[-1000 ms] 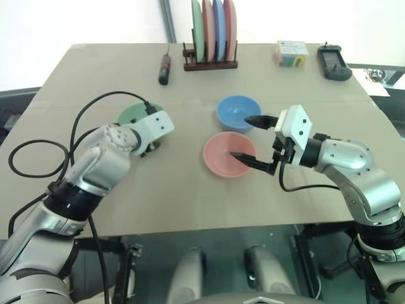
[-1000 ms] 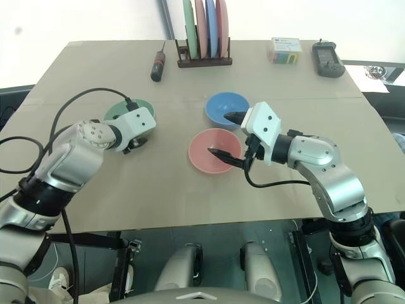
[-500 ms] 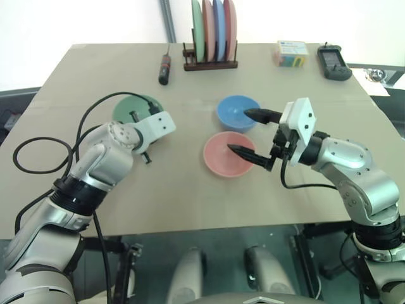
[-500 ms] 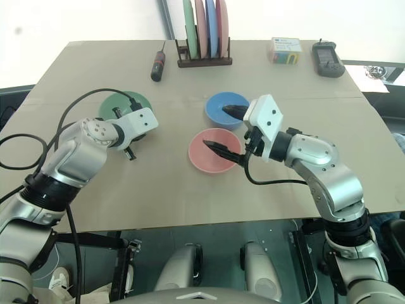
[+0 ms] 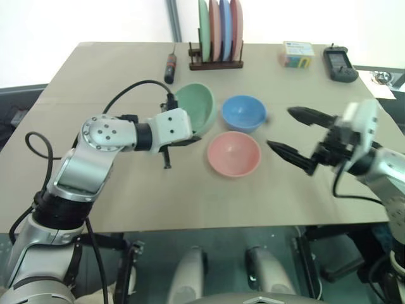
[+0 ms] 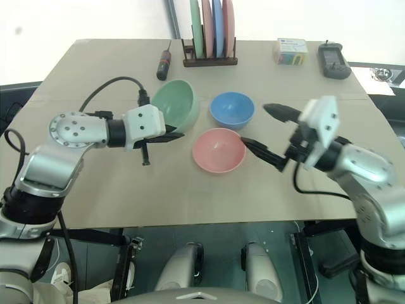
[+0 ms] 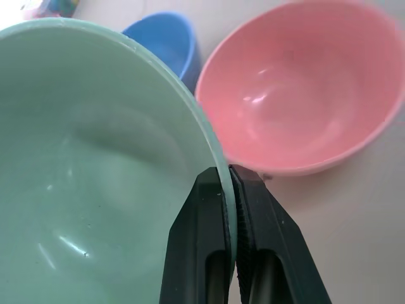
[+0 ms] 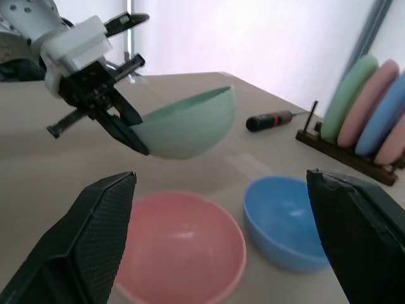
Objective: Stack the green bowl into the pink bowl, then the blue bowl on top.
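Left wrist view: the left gripper (image 7: 231, 183) is clamped on the rim of the green bowl (image 7: 95, 171) — one finger inside, one outside. From the head camera the green bowl hangs tilted above the table (image 5: 126, 196), just beside the pink bowl (image 5: 233, 152) and the blue bowl (image 5: 243, 113), which sit on the table close together. The right gripper (image 5: 292, 134) hovers to the right of both bowls — fingers spread wide, holding nothing.

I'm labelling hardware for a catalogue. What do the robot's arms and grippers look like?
Both arms are silver-grey with rounded joint housings and black bands. Each wrist carries a white boxy block ending in two black tapered fingers: left gripper, right gripper. Black cables loop along both arms.
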### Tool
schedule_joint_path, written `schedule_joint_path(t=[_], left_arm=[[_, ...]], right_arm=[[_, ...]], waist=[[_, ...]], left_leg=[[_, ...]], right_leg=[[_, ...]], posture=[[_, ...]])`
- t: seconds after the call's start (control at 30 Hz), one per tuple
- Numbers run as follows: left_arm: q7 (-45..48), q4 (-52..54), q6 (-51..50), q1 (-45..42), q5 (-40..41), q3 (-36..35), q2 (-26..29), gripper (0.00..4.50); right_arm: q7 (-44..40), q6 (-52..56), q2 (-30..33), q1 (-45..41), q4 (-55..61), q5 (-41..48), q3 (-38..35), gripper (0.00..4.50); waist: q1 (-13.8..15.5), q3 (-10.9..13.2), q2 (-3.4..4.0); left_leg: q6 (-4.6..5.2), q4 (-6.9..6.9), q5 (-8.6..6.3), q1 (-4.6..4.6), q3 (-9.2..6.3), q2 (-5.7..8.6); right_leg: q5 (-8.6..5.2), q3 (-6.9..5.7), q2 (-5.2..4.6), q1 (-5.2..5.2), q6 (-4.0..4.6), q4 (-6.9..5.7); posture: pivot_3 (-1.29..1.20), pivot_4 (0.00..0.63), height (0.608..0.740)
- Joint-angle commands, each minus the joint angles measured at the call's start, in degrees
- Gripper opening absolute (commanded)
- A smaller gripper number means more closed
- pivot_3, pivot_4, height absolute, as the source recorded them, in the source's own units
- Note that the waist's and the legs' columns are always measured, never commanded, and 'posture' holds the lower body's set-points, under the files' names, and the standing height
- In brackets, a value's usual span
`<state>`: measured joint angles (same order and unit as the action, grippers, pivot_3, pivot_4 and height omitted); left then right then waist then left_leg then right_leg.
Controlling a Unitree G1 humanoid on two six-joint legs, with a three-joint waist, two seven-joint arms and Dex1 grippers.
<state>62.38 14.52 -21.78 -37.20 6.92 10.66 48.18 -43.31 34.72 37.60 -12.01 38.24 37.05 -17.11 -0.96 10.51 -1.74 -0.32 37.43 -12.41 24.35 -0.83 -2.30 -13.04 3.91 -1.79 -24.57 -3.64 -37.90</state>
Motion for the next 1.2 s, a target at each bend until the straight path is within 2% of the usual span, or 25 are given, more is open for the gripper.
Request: schedule_joint_path(t=[0.03,0.13,0.27,0.33,0.47,0.5,0.53,0.57,0.63,0.77,0.87,0.9,1.07,1.2], left_arm=[[3.0,-2.4,4.2,-4.2,0.2,2.5,-2.5,0.09],[7.6,-4.5,7.5,-5.3,1.5,5.2,-4.8,0.09],[13.5,-7.2,11.6,-6.0,3.0,6.4,-6.0,1.23],[13.2,-8.3,13.0,-6.2,2.8,6.3,-7.2,2.25],[11.4,-8.9,12.0,-5.9,4.0,4.3,-8.7,3.84],[10.4,-8.8,11.7,-5.7,4.4,3.3,-9.0,3.98],[9.4,-8.8,11.4,-5.4,5.3,2.0,-9.4,4.44],[8.7,-8.5,11.1,-5.2,5.9,1.2,-9.8,4.44],[3.7,-7.8,12.1,-2.1,9.6,-5.7,-11.7,4.44],[0.3,-4.5,5.1,4.2,13.8,-13.2,-9.1,4.44],[4.3,-1.2,-3.2,10.4,26.0,-21.1,-5.9,4.44],[5.0,-0.5,-3.8,12.4,27.8,-23.0,-5.0,4.44],[1.6,5.0,-3.0,24.1,28.9,-31.6,-3.6,4.44],[0.8,10.5,-4.0,32.9,31.0,-36.9,-2.8,4.44]], right_arm=[[-2.5,-1.8,2.9,6.9,6.0,4.2,-9.4,4.50],[-3.4,-2.0,4.4,13.3,8.5,5.7,-14.6,4.50],[-1.8,-2.7,5.4,15.0,9.4,6.5,-15.3,4.50],[-0.8,-2.9,5.5,14.7,9.4,6.2,-13.9,4.50],[-0.3,-3.2,6.5,12.9,7.9,4.0,-8.6,4.50],[0.0,-3.3,6.7,11.8,7.0,3.1,-6.9,4.50],[0.0,-2.9,7.2,10.6,5.8,2.3,-5.2,4.50],[0.0,-2.7,7.5,10.0,4.9,1.9,-4.3,4.50],[-1.4,-4.2,8.7,4.3,-2.6,-3.6,2.6,4.50],[-3.9,-13.0,9.7,-8.1,-21.0,-18.0,15.6,4.50],[-5.7,-22.1,6.9,-19.3,-37.5,-26.4,22.7,4.50],[-6.6,-25.3,6.0,-22.3,-42.1,-28.5,24.4,4.50],[-8.6,-42.2,-0.8,-37.2,-67.7,-38.1,31.8,4.50],[-7.1,-55.4,-5.2,-45.5,-83.4,-45.2,36.1,4.50]], waist=[[0.2,0.0,0.00],[0.2,0.0,0.01],[-0.3,0.0,0.02],[-0.3,0.0,0.02],[-0.3,0.0,0.02],[-0.3,0.0,0.02],[-0.3,0.0,0.02],[-0.3,0.0,0.02],[-0.5,0.0,0.03],[-1.5,0.0,0.03],[-2.3,0.0,0.08],[-2.4,0.0,0.05],[-2.0,0.1,0.07],[-2.3,0.1,0.09]], left_leg=[[0.00,0.01,0.00,-0.02,0.00,0.00],[0.00,0.02,0.00,-0.03,-0.01,0.01],[0.00,0.02,0.00,-0.13,0.05,0.00],[0.00,0.02,0.00,-0.31,0.05,-0.02],[0.00,0.02,0.00,-0.60,0.04,-0.02],[0.00,0.04,0.00,-0.59,0.05,-0.02],[0.00,0.05,0.00,-0.60,0.06,-0.02],[0.00,0.05,0.00,-0.59,0.07,-0.02],[0.00,0.05,0.00,-0.60,0.04,-0.02],[0.00,0.06,0.00,-0.68,0.10,-0.04],[0.00,-0.02,0.00,-0.66,0.17,-0.08],[0.00,-0.02,0.00,-0.60,0.15,-0.08],[-0.01,-0.12,0.00,-0.50,0.14,-0.07],[-0.01,-0.16,-0.01,-0.50,0.21,-0.05]], right_leg=[[0.00,0.00,0.00,0.01,0.00,0.00],[0.00,0.00,0.00,0.08,0.00,0.02],[0.00,0.07,0.02,0.11,0.00,0.00],[-0.01,0.08,0.05,0.25,-0.01,-0.02],[-0.22,0.09,0.05,0.58,-0.04,0.04],[-0.22,0.11,0.05,0.59,-0.05,0.05],[-0.22,0.13,0.05,0.59,-0.06,0.05],[-0.22,0.13,0.05,0.59,-0.06,0.05],[-0.21,0.12,0.05,0.59,-0.08,0.04],[-0.18,0.16,0.05,0.61,-0.07,0.02],[-0.03,0.19,0.07,0.50,-0.03,0.00],[-0.02,0.19,0.07,0.43,-0.02,-0.01],[0.00,0.16,0.04,0.36,0.02,0.07],[0.01,0.19,-0.02,0.36,0.03,0.13]], posture=[[0.00,0.150,0.740],[0.00,0.150,0.740],[0.00,0.150,0.740],[0.00,0.150,0.740],[0.00,0.150,0.740],[0.00,0.150,0.740],[0.00,0.150,0.740],[0.00,0.150,0.740],[0.00,0.150,0.740],[0.00,0.150,0.740],[0.00,0.150,0.740],[0.00,0.150,0.740],[0.00,0.150,0.740],[0.00,0.150,0.740]])
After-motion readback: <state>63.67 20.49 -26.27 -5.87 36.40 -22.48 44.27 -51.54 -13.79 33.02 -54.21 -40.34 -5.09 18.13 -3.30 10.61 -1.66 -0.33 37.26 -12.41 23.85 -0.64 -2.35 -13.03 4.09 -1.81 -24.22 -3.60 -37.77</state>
